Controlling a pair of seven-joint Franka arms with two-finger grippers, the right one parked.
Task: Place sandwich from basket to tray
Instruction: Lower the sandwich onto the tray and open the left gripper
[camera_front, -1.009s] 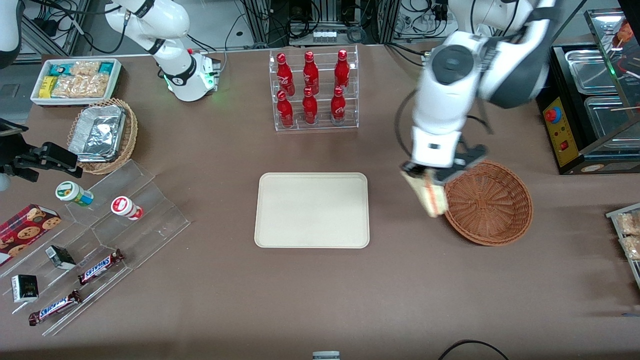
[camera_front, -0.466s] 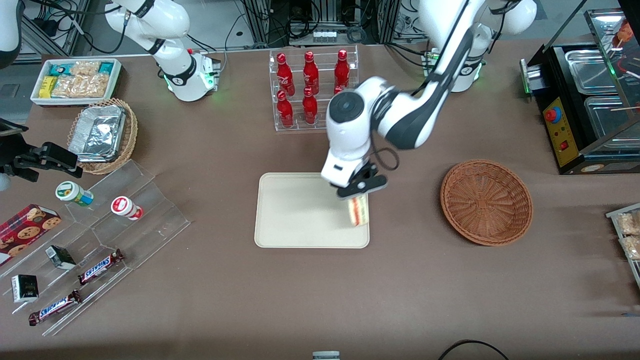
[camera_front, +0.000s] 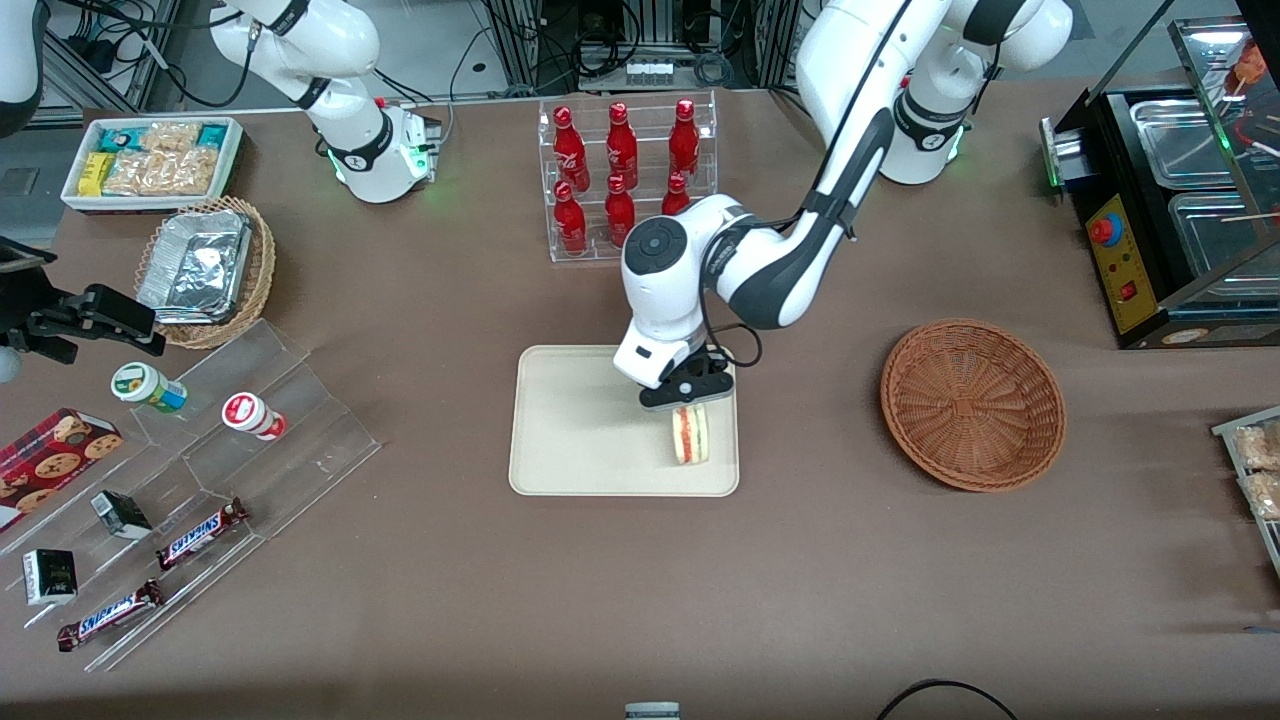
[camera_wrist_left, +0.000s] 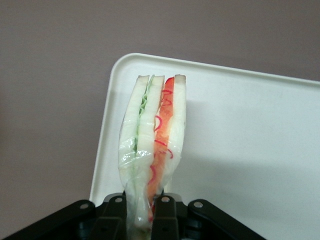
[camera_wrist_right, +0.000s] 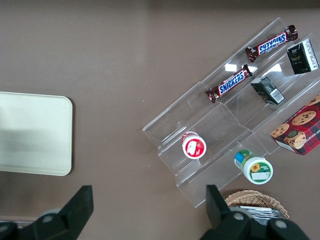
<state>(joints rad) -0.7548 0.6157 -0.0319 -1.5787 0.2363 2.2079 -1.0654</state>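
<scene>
Sandwich (camera_front: 690, 436) hangs pinched between the gripper (camera_front: 688, 398) fingers (camera_wrist_left: 164, 216), cut edge pointing away, just over the tray (camera_front: 570, 420) corner nearest the basket (camera_front: 972, 404).

Even overhead light, soft shadows

A clear rack (camera_front: 630, 180) of red cola bottles (camera_front: 620, 150) is standing on the brown desk (camera_front: 450, 600). Toward the parked arm's end, a white bin of snack packets (camera_front: 150, 160) is sitting beside a tan wicker basket with foil containers (camera_front: 205, 270). Nearer the front camera, a stepped acrylic stand (camera_front: 250, 420) is carrying two small cups (camera_front: 150, 388), two Snickers bars (camera_front: 200, 533), small dark boxes (camera_front: 120, 513) and a cookie box (camera_front: 50, 465).
</scene>
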